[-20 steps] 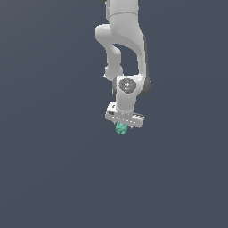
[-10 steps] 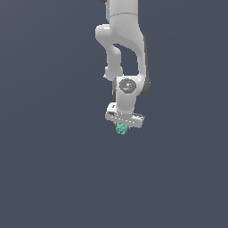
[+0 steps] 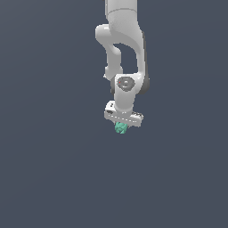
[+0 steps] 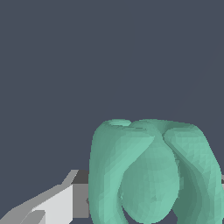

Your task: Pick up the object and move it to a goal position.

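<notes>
The object (image 3: 120, 128) is a small teal-green lumpy blob. It hangs just under the white gripper (image 3: 121, 128) near the middle of the exterior view. The gripper is shut on it and the fingers are hidden behind it and the hand. In the wrist view the object (image 4: 151, 175) fills much of the picture, with one white and grey finger (image 4: 61, 201) pressed against its side. The other finger is mostly hidden behind the blob. No goal marker shows.
The white arm (image 3: 127, 53) comes down from the top of the exterior view. Plain dark grey ground (image 3: 53, 178) lies all around. No other objects show.
The arm and the held object have barely shifted; the wrist seems to have turned slightly. The object stays in the gripper.
</notes>
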`<state>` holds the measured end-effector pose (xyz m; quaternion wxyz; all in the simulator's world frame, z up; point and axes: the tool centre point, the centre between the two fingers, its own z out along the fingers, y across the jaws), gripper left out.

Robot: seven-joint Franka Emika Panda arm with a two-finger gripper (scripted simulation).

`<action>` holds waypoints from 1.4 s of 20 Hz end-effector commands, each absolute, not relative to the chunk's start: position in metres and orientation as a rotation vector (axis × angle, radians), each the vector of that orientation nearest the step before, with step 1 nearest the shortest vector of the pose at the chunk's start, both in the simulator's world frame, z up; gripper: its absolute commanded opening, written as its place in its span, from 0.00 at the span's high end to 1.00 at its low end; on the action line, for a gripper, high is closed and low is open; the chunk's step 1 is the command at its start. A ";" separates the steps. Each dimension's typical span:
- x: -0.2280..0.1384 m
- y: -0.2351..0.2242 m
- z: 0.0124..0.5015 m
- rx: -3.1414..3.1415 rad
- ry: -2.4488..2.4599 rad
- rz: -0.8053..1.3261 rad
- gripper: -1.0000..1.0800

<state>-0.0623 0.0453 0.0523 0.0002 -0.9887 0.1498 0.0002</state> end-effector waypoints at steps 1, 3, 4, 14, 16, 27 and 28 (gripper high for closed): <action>-0.061 0.038 0.063 -3.105 0.472 -0.001 1.00; -0.060 0.031 0.074 -3.105 0.472 -0.001 1.00; -0.059 0.027 0.081 -3.105 0.472 -0.001 1.00; -0.051 -0.032 0.170 -3.104 0.472 -0.001 1.00; -0.049 -0.046 0.191 -3.104 0.472 -0.001 1.00; -0.037 -0.119 0.302 -3.104 0.473 0.000 1.00; -0.035 -0.126 0.312 -3.104 0.473 0.000 1.00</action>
